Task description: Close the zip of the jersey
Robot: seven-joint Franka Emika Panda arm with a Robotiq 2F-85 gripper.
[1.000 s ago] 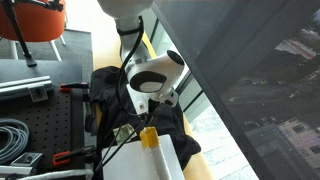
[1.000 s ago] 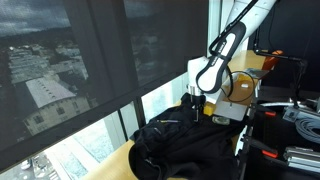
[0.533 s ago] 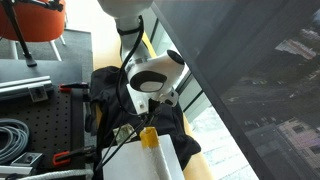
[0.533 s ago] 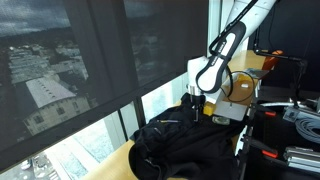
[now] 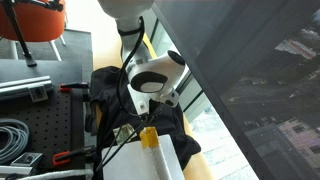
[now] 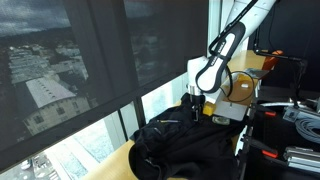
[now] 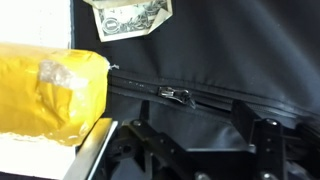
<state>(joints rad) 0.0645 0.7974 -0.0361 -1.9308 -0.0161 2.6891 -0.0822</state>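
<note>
We see nothing moved; our claw (image 7: pixel 200 135) hangs spread over the zip (image 7: pixel 178 95). We judge the jersey (image 6: pixel 180 145) not yet gripped.

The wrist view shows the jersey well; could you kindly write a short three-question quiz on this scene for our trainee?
1. True or false: the gripper is shut on the zip pull.
2. The jersey is: A black, B red, C white.
3. Fill in: in the wrist view, the block at the picture's left is ____.
Key: 1 false, the jaws stand apart; 2 A; 3 yellow.
</note>
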